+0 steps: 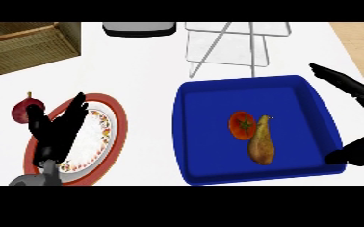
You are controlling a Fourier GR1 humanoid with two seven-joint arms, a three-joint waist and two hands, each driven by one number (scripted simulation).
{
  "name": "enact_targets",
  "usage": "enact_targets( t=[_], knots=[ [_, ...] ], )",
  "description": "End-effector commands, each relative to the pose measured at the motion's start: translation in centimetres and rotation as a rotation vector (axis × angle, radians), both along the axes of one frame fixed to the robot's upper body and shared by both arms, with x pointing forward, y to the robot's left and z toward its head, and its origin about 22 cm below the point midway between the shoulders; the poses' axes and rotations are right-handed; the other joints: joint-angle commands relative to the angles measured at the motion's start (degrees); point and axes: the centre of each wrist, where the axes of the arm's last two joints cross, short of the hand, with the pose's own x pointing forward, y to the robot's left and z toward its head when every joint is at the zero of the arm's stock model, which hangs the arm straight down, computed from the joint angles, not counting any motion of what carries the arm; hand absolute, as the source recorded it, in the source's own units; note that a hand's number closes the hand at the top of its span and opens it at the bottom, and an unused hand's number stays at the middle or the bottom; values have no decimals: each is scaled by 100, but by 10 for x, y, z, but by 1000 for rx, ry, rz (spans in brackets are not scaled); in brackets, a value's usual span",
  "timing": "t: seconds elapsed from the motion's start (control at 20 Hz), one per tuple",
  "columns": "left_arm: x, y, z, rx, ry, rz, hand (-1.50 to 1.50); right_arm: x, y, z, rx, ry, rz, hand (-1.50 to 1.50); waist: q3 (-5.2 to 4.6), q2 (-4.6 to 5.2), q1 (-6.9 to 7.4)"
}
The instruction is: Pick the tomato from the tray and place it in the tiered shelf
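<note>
Tomato (241,124) sitting in the blue tray (192,139), touching the pear (262,142). My right hand (341,84) is hovering spread, holding nothing. Looks round, smooth, soft: I'm planning to cup its sides.

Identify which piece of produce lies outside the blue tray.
The dark purple fruit at the counter's left, beside the plate. The tomato and pear both lie inside the tray.

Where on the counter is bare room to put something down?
Bare counter lies between the plate and the blue tray, and between the wicker basket and the wire shelf. In the tray it is crowded where the tomato touches the pear.
</note>
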Motion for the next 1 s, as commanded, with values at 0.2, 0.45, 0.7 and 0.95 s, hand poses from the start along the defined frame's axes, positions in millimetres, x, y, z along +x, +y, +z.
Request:
enact_targets(
  t=[0.2, 0.45, 0.7, 0.95],
  knots=[
    [-7, -7, -16, -4, 66, 9, 0, -16, 58, 5, -148, 17, -139, -150, -32, 62, 66],
    [2, 6, -9, 1, 50, -3, 0, -22, 107, 8, -254, 73, -128, -150, -34, 63, 76],
    [2, -7, -9, -24, 58, 3, 0, -17, 116, -3, -323, 81, -145, -150, -30, 66, 86],
    [-13, 9, -22, -18, 61, -11, 0, -25, 129, -28, -356, 110, -209, -150, -30, 71, 102]
  ],
)
